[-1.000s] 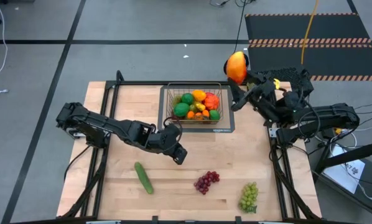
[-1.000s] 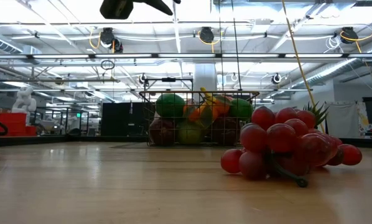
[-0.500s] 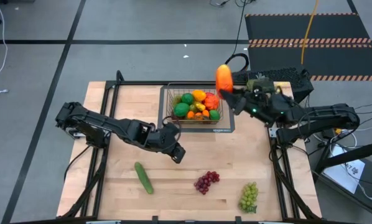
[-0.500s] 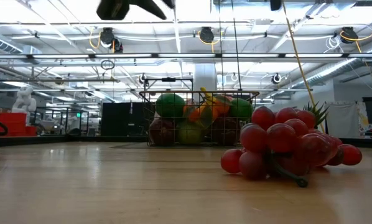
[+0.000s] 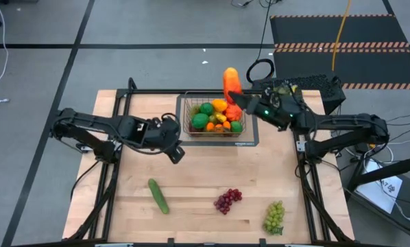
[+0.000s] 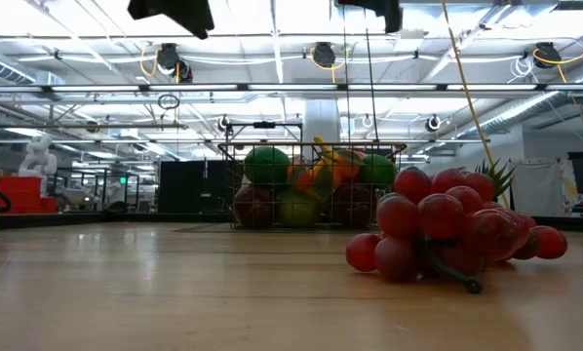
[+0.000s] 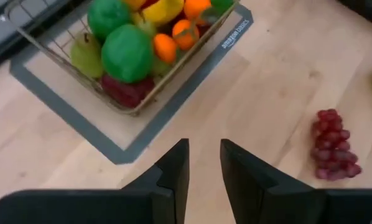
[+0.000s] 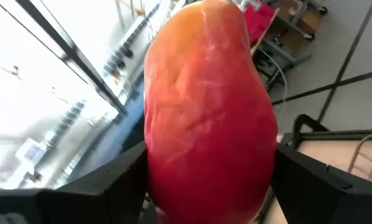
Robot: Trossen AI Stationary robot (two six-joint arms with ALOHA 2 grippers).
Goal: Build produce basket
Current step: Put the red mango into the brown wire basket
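Note:
The wire basket (image 5: pixel 185 118) stands on a grey mat at the table's far middle, filled with several toy fruits. It also shows in the left wrist view (image 7: pixel 60 62) and the low view (image 6: pixel 235 185). My right gripper (image 5: pixel 240 103) is shut on an orange-red mango (image 5: pixel 230 81), high over the basket's far right corner. My left gripper (image 5: pixel 177 153) hangs just near-left of the basket, its fingers (image 7: pixel 173 168) a little apart with nothing between them. A cucumber (image 5: pixel 158 195), red grapes (image 5: pixel 227 200) and green grapes (image 5: pixel 274 217) lie on the near half of the table. My right gripper pinches the mango's two broad sides (image 8: pixel 164 171) between its two fingers (image 8: pixel 105 186), one on each side of its lower half. The fingers come roughly level from the table's right. The mango is lifted clear and sticks out beyond the fingertips.
The grey mat (image 5: pixel 249 143) lies under the basket. Bare wood lies between the basket and the near fruits. The red grapes (image 6: pixel 447 229) fill the right of the low view. Dark frame rails (image 5: pixel 123 103) run along the table's sides.
My right gripper has carried the mango toward the table's left, from beyond the basket's right side to over its far right corner, and has rolled, so the mango has turned about. My left gripper has gone up and toward the table's left and far edges.

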